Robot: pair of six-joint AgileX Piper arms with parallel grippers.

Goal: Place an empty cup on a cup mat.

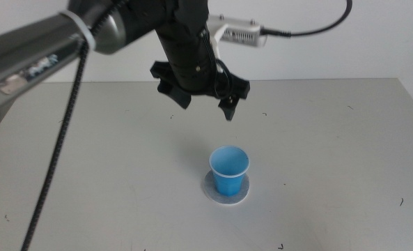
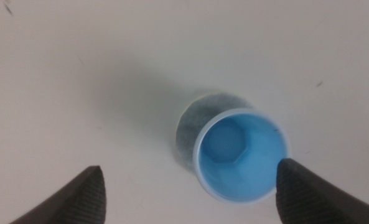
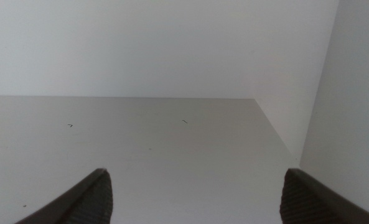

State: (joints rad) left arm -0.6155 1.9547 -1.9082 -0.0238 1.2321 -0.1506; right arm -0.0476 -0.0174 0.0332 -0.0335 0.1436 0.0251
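Note:
The blue cup (image 1: 229, 169) stands upright and empty on the round grey cup mat (image 1: 227, 191) in the middle of the table. My left gripper (image 1: 205, 100) hangs open above and behind the cup, apart from it and holding nothing. In the left wrist view I look down into the cup (image 2: 241, 155), with the mat (image 2: 196, 121) showing as a grey crescent beside it; both dark fingertips (image 2: 91, 190) are spread wide. My right gripper (image 3: 193, 193) is open and empty over bare table; it is out of the middle view.
The table (image 1: 331, 139) is pale grey with small dark specks. A white wall (image 3: 172, 43) runs along its far edge and a side wall (image 3: 352, 93) meets it at a corner. A black cable (image 1: 60, 139) hangs from the left arm.

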